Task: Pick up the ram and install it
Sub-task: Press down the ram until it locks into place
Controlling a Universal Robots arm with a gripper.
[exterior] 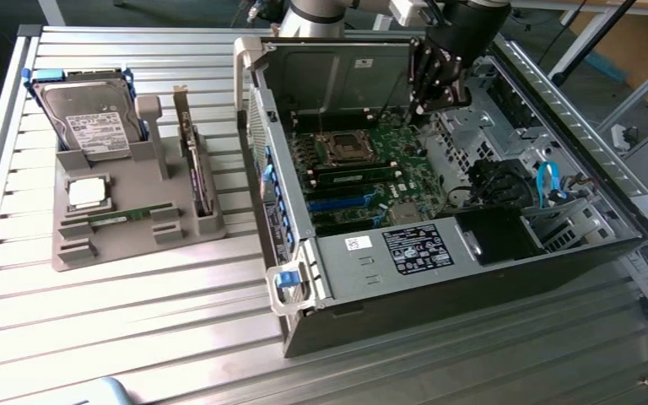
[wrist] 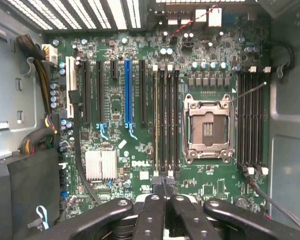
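A ram stick [exterior: 121, 217], thin and green, lies flat in the grey holder [exterior: 77, 253] on the exterior view's left. My gripper [exterior: 437, 99] hangs over the open computer case [exterior: 414, 278], above the motherboard [exterior: 369, 181]. In the wrist view the gripper [wrist: 165, 192] has its black fingers [wrist: 151, 215] pressed together with nothing visible between them. They sit just over the end of a bank of long memory slots [wrist: 166, 120] beside the empty processor socket [wrist: 208, 127]. One slot in that bank carries a pale strip [wrist: 156, 120]; I cannot tell whether it is a seated stick.
The holder also carries a hard drive [exterior: 90, 118], a square silver processor chip [exterior: 85, 192] and an upright expansion card [exterior: 198, 173]. Case walls, a black power supply [exterior: 504, 236], cables [wrist: 37, 137] and a blue connector [exterior: 547, 181] surround the motherboard. A ribbed metal table [exterior: 132, 329] lies underneath.
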